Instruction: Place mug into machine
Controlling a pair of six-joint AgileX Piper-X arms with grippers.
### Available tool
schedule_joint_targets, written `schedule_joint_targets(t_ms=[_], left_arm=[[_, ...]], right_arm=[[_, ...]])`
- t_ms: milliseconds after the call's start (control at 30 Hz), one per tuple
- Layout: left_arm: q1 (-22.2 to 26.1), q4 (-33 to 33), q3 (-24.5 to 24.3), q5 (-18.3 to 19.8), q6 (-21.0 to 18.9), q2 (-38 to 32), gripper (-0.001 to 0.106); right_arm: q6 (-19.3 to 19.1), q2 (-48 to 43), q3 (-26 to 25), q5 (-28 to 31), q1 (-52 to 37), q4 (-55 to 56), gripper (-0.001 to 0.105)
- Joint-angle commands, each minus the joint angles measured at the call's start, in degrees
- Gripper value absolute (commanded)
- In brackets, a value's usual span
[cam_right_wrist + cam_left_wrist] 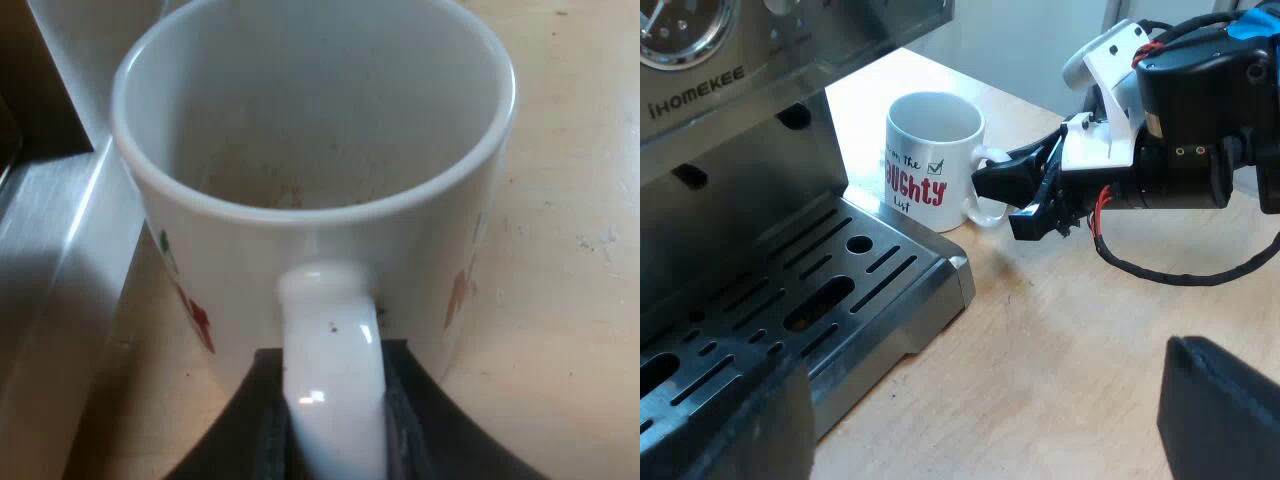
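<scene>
A white mug (932,160) with red and black lettering stands upright on the wooden table, just off the corner of the espresso machine's drip tray (840,290). My right gripper (1025,195) is at the mug's handle (333,360). In the right wrist view its two black fingers (268,425) press against both sides of that handle, so my right gripper (335,425) is shut on it. The mug (320,130) is empty, with faint brown specks inside. My left gripper (980,385) hangs open above the tray's edge and the table, holding nothing.
The espresso machine (710,90) has a pressure gauge (680,25) above its steel front. Its slotted tray lies below. Bare light wooden table (1070,340) spreads beside the tray and under the right arm.
</scene>
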Motion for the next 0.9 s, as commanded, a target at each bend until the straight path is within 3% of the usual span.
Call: schedule_joint_targets(t_ms=[33,367,900], left_arm=[[-0.2,-1.1,-0.5,-0.5,-1.0,-0.4,0.071],[-0.2,-1.1,-0.5,-0.5,-1.0,-0.4,0.071],[-0.2,-1.1,-0.5,-0.5,-1.0,-0.4,0.071]], right_arm=[[-0.3,0.0,-0.4,-0.3,0.2,0.0,0.000],[-0.3,-5.5,-0.3,-0.3,0.2,0.9,0.000],[-1.5,-20.6,-0.2,2.0,0.6,18.2,0.000]])
